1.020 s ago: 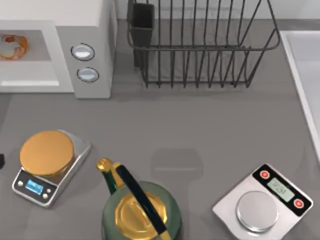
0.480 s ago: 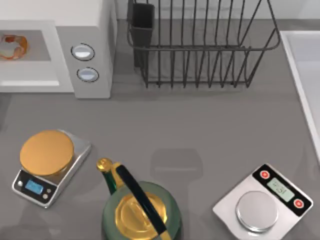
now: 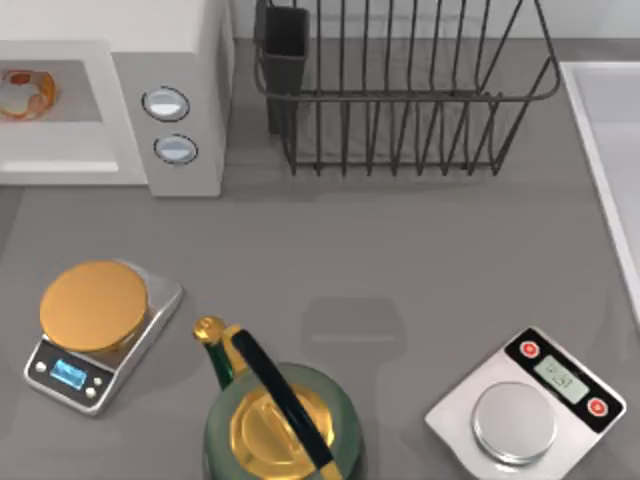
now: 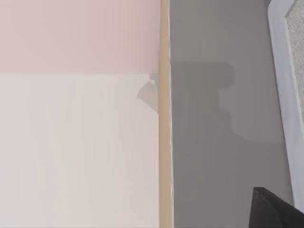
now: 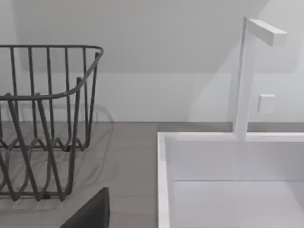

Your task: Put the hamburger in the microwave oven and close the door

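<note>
The hamburger (image 3: pixel 25 92) already sits in the grey cavity of the microwave oven (image 3: pixel 180 60), at the table's far left. What remains, as I judge it, is the door (image 4: pixel 281 95). It is open, and the left wrist view catches one white edge of it with a sliver of speckled window.

The left gripper (image 4: pixel 275 213) is a dark tip just beside that edge, inside the table's left rim. I cannot tell whether it is open or closed.

To close the door well, press flat against its outer face, far from the hinge (presumably on the oven's left, opposite the knobs). Follow the swing round in an arc rather than a straight shove, and keep pushing until the panel lies flush with the front. A glancing contact could slip off the edge or nudge the whole oven. The sweep should also stay clear of the silver scale (image 3: pixel 92 320) with its golden disc, on the near left.

The right gripper (image 5: pixel 92 214) idles at the far right between the wire rack (image 5: pixel 42 118) and the sink (image 5: pixel 164 180), its state likewise not discernible.

A second ago a small dark piece showed at the table's left edge beside the silver scale. It is gone now, while the hamburger, scales and green kettle (image 3: pixel 280 425) have not moved.
</note>
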Controlling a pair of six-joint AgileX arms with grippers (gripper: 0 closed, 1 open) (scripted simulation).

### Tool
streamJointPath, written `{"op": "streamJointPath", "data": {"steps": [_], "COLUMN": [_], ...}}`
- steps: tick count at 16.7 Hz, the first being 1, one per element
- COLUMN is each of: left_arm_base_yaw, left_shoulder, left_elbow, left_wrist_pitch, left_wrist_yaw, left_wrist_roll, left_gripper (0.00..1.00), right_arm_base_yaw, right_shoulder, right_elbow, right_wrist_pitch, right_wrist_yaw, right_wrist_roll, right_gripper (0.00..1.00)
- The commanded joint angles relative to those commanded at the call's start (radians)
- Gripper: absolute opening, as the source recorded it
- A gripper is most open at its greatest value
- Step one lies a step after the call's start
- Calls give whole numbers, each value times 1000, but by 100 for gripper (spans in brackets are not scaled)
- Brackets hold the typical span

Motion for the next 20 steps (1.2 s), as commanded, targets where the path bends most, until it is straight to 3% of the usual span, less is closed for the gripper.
{"op": "streamJointPath", "data": {"steps": [4,11,20], "left_arm_base_yaw": [67,65,71], "left_shoulder": [67,70,182], "left_elbow": [51,36,-203], "left_wrist_pitch": [-12,5,358], "left_wrist_yaw": [52,50,55], "left_wrist_roll": [66,67,72], "left_gripper": [0,0,0], "right_arm_base_yaw": [0,0,0], "right_shoulder": [0,0,0], "right_elbow": [0,0,0], "right_wrist_pitch": [0,0,0], "right_wrist_yaw": [0,0,0], "right_wrist_roll": [0,0,0], "right_gripper": [100,100,100]}}
